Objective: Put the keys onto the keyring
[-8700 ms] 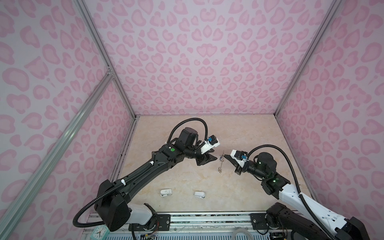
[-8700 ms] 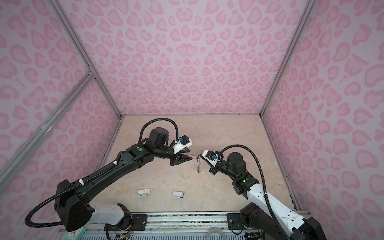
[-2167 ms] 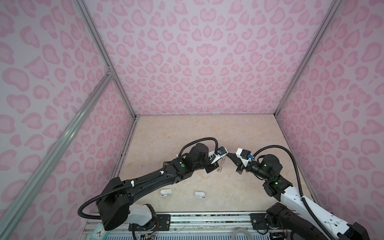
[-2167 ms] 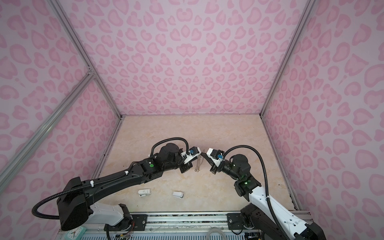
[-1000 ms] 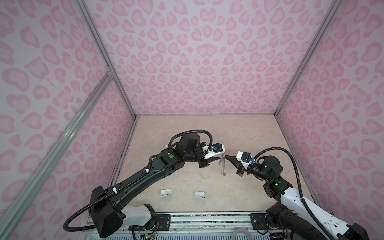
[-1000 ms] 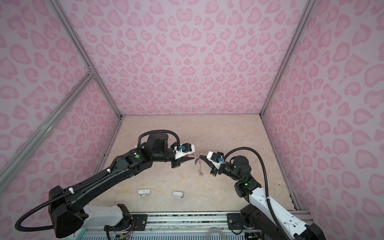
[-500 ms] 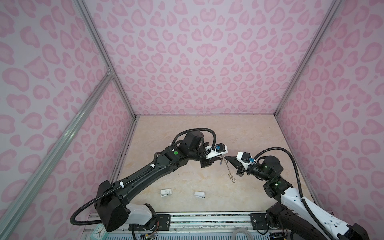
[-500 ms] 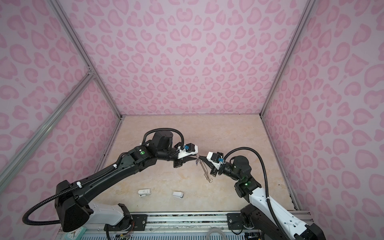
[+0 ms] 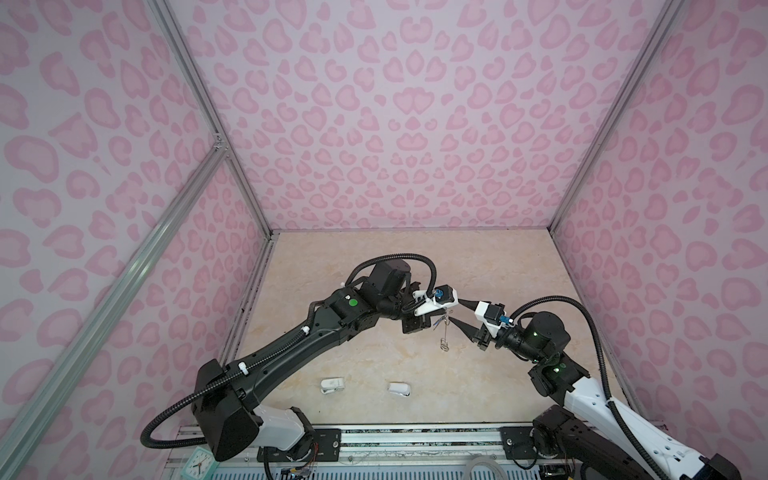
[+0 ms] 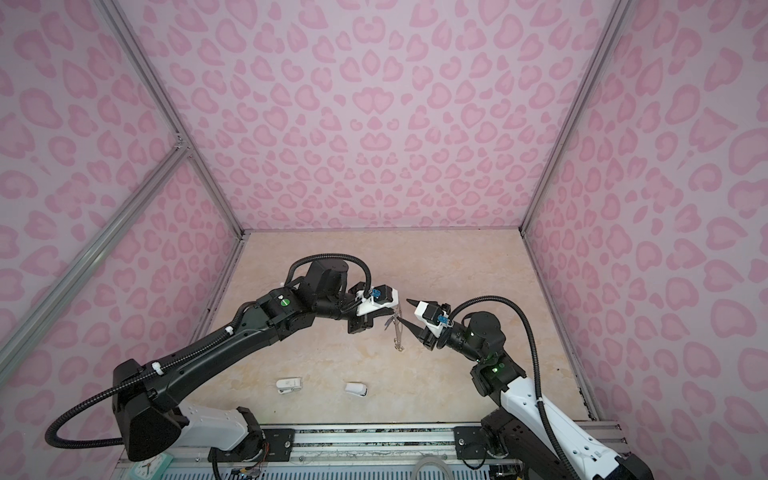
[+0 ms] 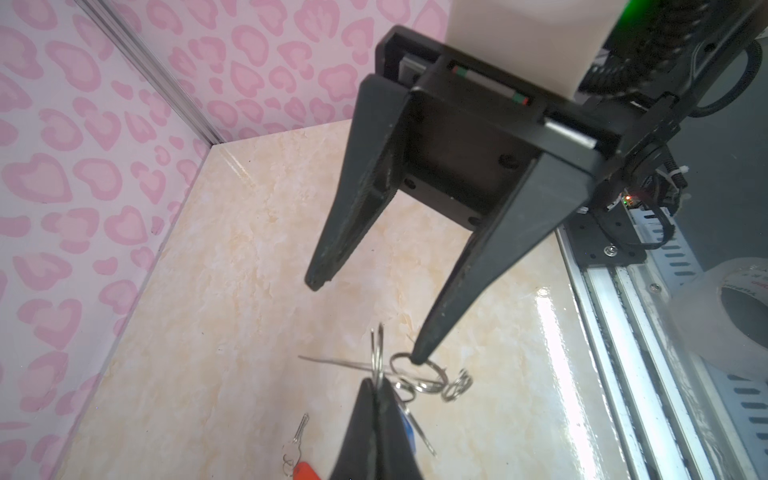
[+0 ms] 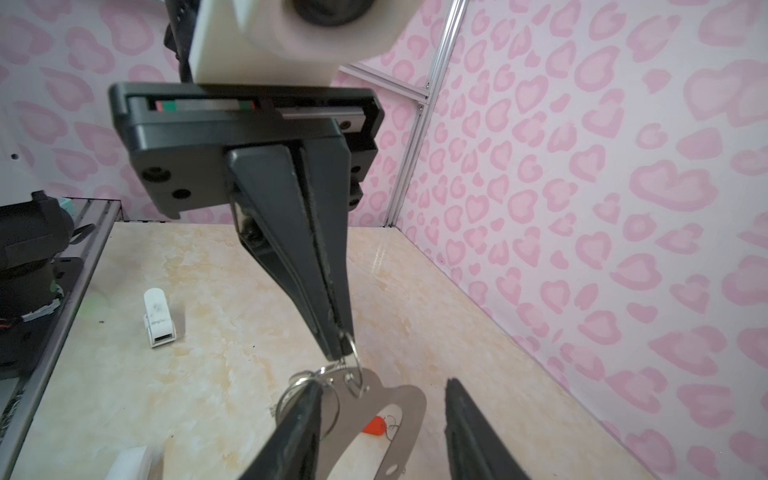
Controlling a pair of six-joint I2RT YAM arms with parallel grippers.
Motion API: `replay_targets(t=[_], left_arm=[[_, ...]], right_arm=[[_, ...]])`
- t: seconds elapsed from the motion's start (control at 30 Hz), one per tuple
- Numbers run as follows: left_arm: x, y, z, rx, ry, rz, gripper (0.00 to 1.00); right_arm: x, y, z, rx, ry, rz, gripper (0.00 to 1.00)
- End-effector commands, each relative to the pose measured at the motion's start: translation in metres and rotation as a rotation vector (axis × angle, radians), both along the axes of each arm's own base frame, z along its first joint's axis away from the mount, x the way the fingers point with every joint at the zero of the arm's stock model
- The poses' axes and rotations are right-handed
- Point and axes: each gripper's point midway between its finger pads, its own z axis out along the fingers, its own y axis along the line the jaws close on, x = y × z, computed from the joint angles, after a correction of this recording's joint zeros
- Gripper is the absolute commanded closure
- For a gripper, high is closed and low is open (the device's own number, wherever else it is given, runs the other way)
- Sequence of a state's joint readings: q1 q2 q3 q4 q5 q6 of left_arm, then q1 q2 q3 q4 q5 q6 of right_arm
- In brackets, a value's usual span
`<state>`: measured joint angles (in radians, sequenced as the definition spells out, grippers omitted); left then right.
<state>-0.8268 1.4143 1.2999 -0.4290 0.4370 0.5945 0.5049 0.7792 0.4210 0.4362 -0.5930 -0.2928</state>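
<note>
Right tool (image 10: pixel 402 309) has spread, letting go; left tool (image 11: pixel 376 386) alone pinches the keyring (image 12: pixel 395 395); handover looks done; next, probably pass the keyring back to the right tool.

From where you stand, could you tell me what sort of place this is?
Probably a purpose-built robot test cell: pink heart-print panels on aluminium framing enclose a marble-look tabletop, and a left arm and right arm are mounted on a rail at its front edge.

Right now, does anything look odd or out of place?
The flat grey metal D-shaped keyring hangs in the air from one wire ring pinched by the left gripper; the red-tagged silver key lies loose on the table.
</note>
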Motion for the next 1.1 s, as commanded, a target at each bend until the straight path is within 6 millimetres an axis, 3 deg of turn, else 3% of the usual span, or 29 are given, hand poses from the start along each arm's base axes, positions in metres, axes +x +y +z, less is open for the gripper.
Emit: replay_targets(t=[0.0,0.33,0.9,1.07], left_arm=[[0.008,0.009,-0.008,0.105,0.028,0.057,0.97],[0.007,0.009,-0.01,0.222,0.006,0.076,0.97],[-0.002,-0.001,-0.006,0.212,-0.021,0.025,0.97],[-0.006,-0.003,-0.005,0.203,-0.032,-0.003,0.97]], right_arm=[[0.008,-0.007,-0.001,-0.068,-0.042,-0.068,0.6],[0.004,0.003,0.003,-0.062,-0.032,0.006,0.72],[-0.001,0.016,-0.005,-0.037,0.03,0.095,0.76],[0.0,0.018,-0.009,-0.046,0.044,0.104,0.85]])
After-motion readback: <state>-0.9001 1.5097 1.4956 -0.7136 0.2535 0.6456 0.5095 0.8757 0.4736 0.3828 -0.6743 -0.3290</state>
